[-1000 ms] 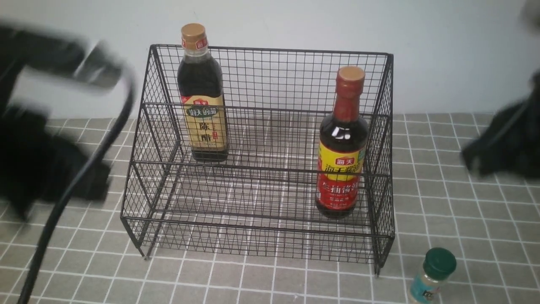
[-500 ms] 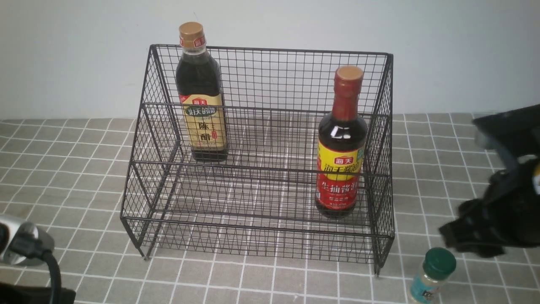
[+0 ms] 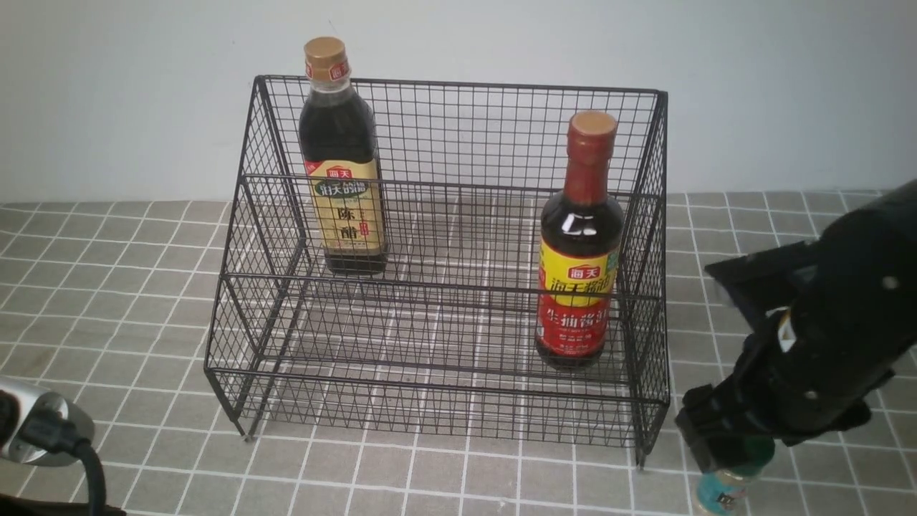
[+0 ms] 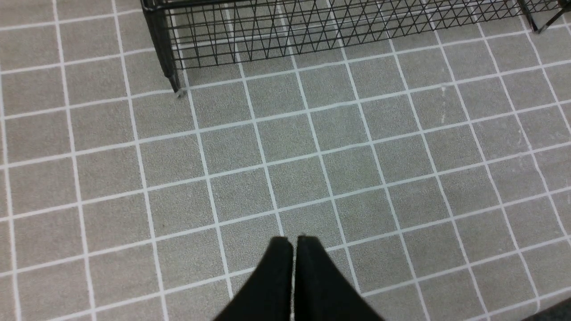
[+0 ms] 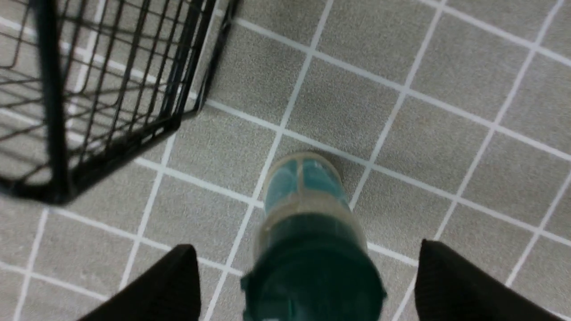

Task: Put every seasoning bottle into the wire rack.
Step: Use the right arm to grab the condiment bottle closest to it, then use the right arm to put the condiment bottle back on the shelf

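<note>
The black wire rack (image 3: 458, 87) stands on the tiled table by the wall. On its upper left tier a dark bottle with a gold cap (image 3: 342, 179) stands upright. A dark bottle with a red neck (image 3: 580, 265) stands on a lower tier at the right. The small green-capped shaker (image 5: 308, 223) stands on the table off the rack's front right corner, partly hidden in the front view (image 3: 722, 489). My right gripper (image 5: 308, 247) hangs open above it, one finger on each side of the cap, with gaps. My left gripper (image 4: 293, 240) is shut and empty over bare tiles.
The rack's front right foot and corner (image 5: 58, 133) are close beside the shaker. In the left wrist view the rack's front left foot (image 4: 171, 80) stands well beyond the left fingers. The left arm's wrist and cable (image 3: 43, 433) sit at the near left edge.
My right arm has come down from the far right onto the shaker, and its jaws have opened wide. My left arm has drawn back to the near left corner.
</note>
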Available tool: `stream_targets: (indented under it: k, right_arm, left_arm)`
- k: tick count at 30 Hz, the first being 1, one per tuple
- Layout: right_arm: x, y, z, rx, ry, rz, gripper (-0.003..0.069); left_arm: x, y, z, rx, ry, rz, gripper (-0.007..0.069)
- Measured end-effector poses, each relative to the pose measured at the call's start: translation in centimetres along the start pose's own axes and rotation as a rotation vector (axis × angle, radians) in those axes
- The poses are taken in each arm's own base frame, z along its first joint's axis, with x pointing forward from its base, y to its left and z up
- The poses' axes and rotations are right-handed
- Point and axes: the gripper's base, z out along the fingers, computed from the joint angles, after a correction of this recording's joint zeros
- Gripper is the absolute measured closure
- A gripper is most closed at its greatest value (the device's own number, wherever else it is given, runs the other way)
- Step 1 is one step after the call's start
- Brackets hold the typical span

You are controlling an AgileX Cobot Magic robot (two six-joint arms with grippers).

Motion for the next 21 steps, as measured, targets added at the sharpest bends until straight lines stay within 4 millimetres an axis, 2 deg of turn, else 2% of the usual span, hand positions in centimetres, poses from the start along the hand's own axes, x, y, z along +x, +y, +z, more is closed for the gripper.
stream_targets:
  k: [2, 3, 5, 10, 13, 18, 19, 21]
  right_arm:
    - [-0.1, 0.0, 0.1, 0.000, 0.001, 0.000, 0.0165]
    - [-0.1, 0.0, 0.1, 0.000, 0.001, 0.000, 0.0235]
    - [-0.1, 0.0, 0.1, 0.001, 0.002, -0.001, 0.0325]
    - [0.1, 0.0, 0.0, 0.007, 0.031, -0.020, 0.0318]
    - [0.1, -0.1, -1.5, 0.015, 0.055, -0.022, 0.0318]
    - [-0.7, -0.1, -8.1, -0.034, -0.125, -0.006, 0.0318]
    - [-0.6, -0.1, -10.5, -0.067, -0.202, 0.003, 0.0318]
    - [-0.3, 0.1, -14.0, -0.128, -0.310, 0.017, 0.0318]
  left_arm:
    - [0.0, 0.0, 0.0, 0.000, 0.000, 0.000, 0.0631]
    - [0.0, 0.0, 0.0, 0.000, 0.000, 0.000, 0.0631]
    - [0.0, 0.0, 0.0, 0.000, 0.000, 0.000, 0.0631]
    - [0.0, 0.0, 0.0, -0.001, 0.000, 0.000, 0.0631]
    - [0.0, 0.0, 0.0, -0.001, 0.000, 0.000, 0.0631]
    - [0.0, 0.0, 0.0, -0.001, 0.000, 0.000, 0.0631]
    - [0.0, 0.0, 0.0, -0.001, 0.000, 0.000, 0.0631]
    - [0.0, 0.0, 0.0, -0.003, 0.000, 0.002, 0.0631]
